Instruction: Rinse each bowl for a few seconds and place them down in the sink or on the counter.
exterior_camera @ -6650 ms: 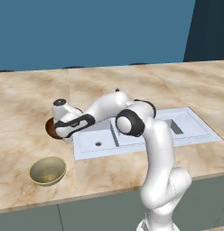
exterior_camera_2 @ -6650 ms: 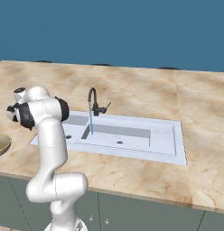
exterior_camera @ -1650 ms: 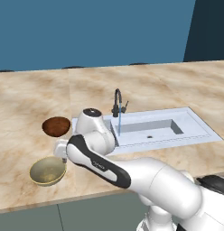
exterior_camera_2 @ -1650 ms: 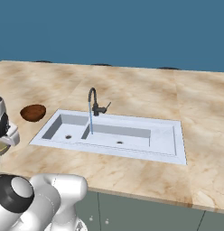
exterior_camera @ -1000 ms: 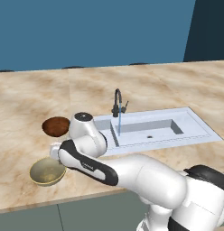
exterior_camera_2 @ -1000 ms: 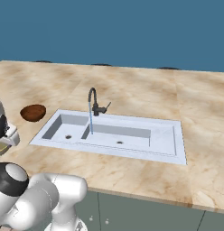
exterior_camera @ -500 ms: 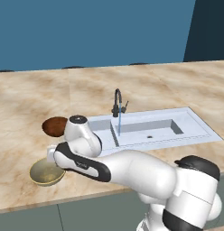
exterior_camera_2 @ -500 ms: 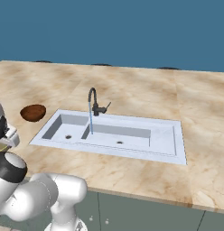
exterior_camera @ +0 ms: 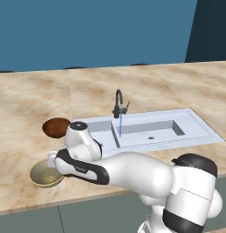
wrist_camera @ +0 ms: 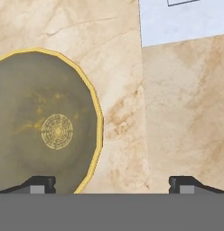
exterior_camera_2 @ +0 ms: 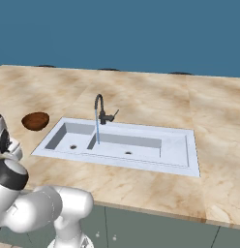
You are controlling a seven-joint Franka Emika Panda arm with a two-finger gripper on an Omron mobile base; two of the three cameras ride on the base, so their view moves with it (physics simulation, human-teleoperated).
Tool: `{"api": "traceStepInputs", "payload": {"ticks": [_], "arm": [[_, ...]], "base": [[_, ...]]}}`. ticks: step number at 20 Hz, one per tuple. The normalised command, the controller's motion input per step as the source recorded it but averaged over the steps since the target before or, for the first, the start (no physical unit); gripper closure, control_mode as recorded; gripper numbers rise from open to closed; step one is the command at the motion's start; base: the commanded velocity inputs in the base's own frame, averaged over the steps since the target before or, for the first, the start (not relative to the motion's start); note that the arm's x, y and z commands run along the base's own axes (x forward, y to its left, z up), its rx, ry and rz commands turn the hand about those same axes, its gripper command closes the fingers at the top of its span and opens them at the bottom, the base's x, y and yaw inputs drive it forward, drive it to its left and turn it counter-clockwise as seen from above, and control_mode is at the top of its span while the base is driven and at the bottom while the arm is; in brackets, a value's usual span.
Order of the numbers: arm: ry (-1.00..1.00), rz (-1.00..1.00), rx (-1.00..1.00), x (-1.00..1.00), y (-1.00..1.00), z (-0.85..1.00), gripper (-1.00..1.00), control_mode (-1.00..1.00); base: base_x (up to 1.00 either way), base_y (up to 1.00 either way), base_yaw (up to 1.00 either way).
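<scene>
The pale olive-gold bowl (exterior_camera: 44, 173) sits on the counter (exterior_camera: 33, 91) near its front edge, left of the sink (exterior_camera: 197, 130). My gripper (exterior_camera: 51, 160) hangs just above the bowl's right rim. In the hand view the gripper (wrist_camera: 111, 183) is open. One fingertip (wrist_camera: 40, 182) stands over the inside of the olive-gold bowl (wrist_camera: 41, 126) and the other over bare counter (wrist_camera: 186, 113), so the rim lies between them. The dark reddish-brown bowl (exterior_camera: 55, 127) (exterior_camera_2: 36, 120) rests on the counter further back, by the sink's left end.
A thin blue stream of water runs from the dark curved faucet (exterior_camera: 118, 105) (exterior_camera_2: 99, 113) into the white two-basin sink (exterior_camera_2: 177, 145). A corner of the sink (wrist_camera: 186, 18) lies beyond the olive-gold bowl. My arm's white bulk covers the counter in front of the sink.
My hand has swung left and down from beside the reddish-brown bowl to the olive-gold bowl's rim. The jaws have stayed open. The reddish-brown bowl has shifted slightly; the olive-gold bowl has not moved.
</scene>
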Motion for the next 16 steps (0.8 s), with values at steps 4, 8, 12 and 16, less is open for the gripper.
{"api": "traceStepInputs", "payload": {"ticks": [4, 8, 12, 16], "arm": [[-0.02, 0.00, -0.01, 0.15, 0.02, -0.09, -1.00, -1.00], [-0.02, 0.00, -0.02, 0.15, 0.12, -0.12, -1.00, -1.00], [-0.01, -0.01, -0.03, 0.20, 0.28, -0.13, -1.00, -1.00], [0.00, -0.01, -0.02, 0.20, 0.20, -0.13, -1.00, -1.00]], "base": [[0.00, 0.00, 0.00], [0.00, 0.00, 0.00], [0.00, 0.00, 0.00], [0.00, 0.00, 0.00]]}}
